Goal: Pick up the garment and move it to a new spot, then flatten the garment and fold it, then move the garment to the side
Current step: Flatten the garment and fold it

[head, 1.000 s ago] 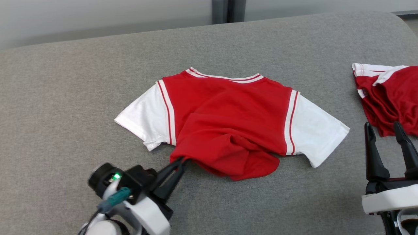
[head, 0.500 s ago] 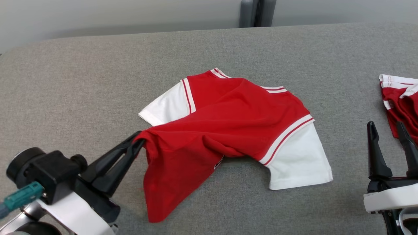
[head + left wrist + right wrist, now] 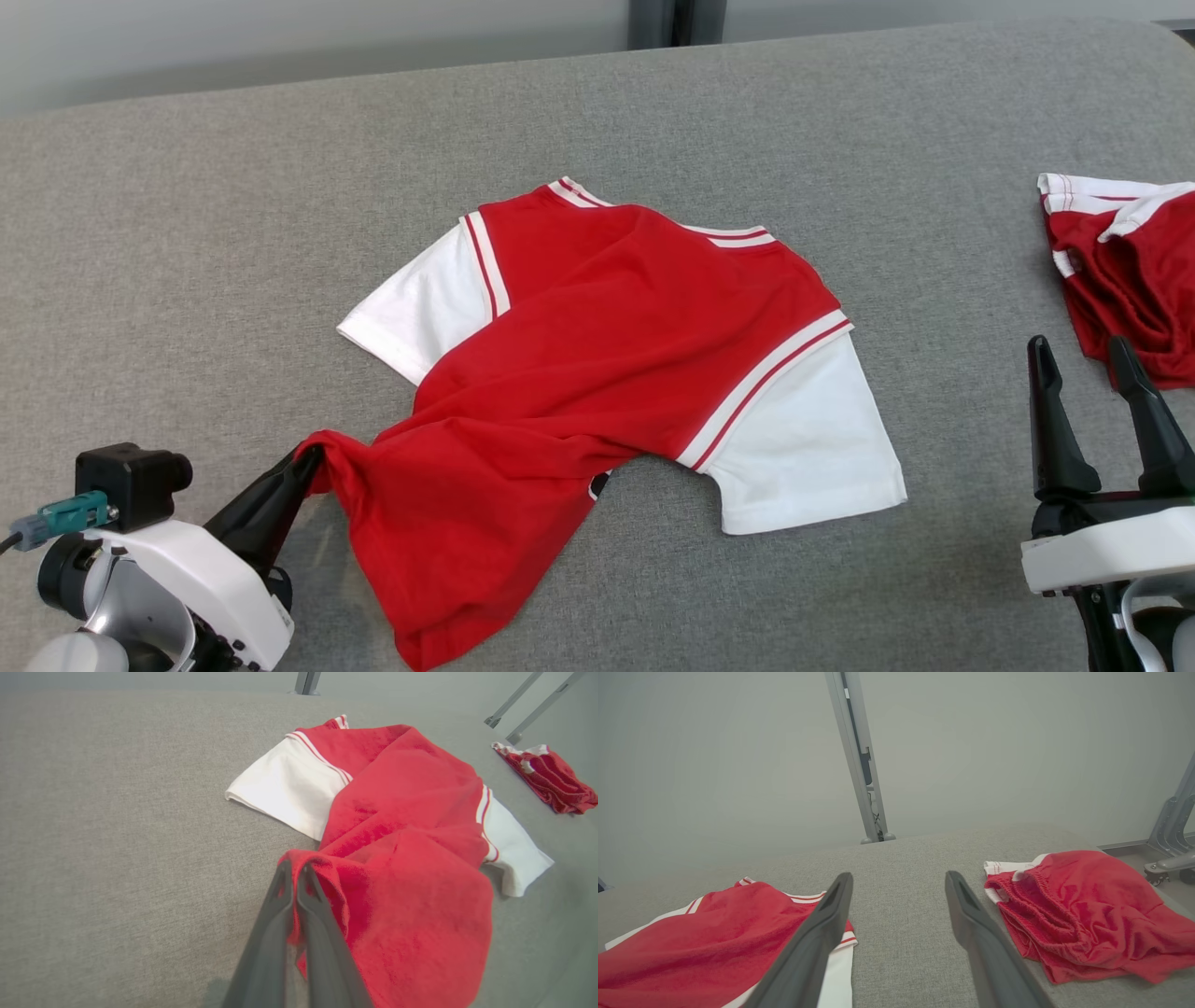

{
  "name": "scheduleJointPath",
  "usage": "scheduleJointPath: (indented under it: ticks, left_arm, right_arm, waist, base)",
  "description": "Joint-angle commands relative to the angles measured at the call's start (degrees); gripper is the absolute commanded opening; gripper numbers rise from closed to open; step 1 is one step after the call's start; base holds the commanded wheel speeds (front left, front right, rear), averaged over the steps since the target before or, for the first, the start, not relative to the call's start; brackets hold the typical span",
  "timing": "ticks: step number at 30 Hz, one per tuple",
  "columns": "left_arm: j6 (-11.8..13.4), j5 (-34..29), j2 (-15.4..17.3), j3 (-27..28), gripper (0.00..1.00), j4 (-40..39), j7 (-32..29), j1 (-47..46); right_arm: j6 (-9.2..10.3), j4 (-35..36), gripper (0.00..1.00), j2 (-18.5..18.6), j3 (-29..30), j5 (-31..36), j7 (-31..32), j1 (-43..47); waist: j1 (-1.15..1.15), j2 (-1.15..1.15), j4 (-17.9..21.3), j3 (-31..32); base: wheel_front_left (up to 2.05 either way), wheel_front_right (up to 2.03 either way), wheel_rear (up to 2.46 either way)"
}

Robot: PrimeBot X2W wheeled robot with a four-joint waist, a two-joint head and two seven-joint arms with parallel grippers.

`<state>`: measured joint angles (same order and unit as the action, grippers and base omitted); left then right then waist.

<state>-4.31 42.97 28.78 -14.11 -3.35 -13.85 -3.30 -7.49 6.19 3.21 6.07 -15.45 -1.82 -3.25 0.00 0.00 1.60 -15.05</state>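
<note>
**Head view: flattening stage.** The shirt [image 3: 607,355] is shown at the centre of the frame on the grey desk [image 3: 187,233], with the collar toward the top and both white sleeves spread. One corner of the lower hem is pinched by the left hand [image 3: 311,459], which is closed tight on the red cloth at lower left. The body is drawn toward that corner and is twisted and creased. The right hand [image 3: 1078,347], at lower right, is held wide and empty, apart from the shirt. Crumpled shorts [image 3: 1130,271] are seen at the right edge. The shirt is judged only partly spread; smoothing, folding and setting aside are left to be done.
</note>
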Motion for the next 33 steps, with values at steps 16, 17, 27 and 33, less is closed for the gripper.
scheduleJointPath:
  ticks: [16,17,27,33]
  left_arm:
    - [6.5,-2.9,-7.0,7.4,1.0,7.0,21.6,-1.1]
    - [7.1,-3.7,-7.3,7.8,1.0,6.4,23.3,-1.0]
    - [13.9,-14.0,-11.3,6.9,1.0,-0.9,28.6,1.0]
    - [14.3,-17.1,-11.7,4.5,1.0,0.2,28.8,4.5]
  right_arm:
    - [0.0,1.6,1.0,1.1,0.7,1.3,-1.4,-0.2]
    - [0.0,1.6,1.0,1.2,0.6,1.4,-1.3,0.0]
    - [0.0,0.8,1.0,2.5,-1.0,3.3,-0.5,2.3]
    - [0.0,-0.1,1.0,2.4,-1.6,3.6,0.2,4.5]
  waist:
    - [0.0,0.0,-2.7,3.4]
    - [0.0,0.0,-2.9,4.0]
    - [0.0,0.0,-4.1,9.5]
    - [0.0,0.0,-3.9,12.3]
  base:
    - [0.0,0.0,0.0]
    - [0.0,0.0,0.0]
    - [0.0,0.0,0.0]
    - [0.0,0.0,0.0]
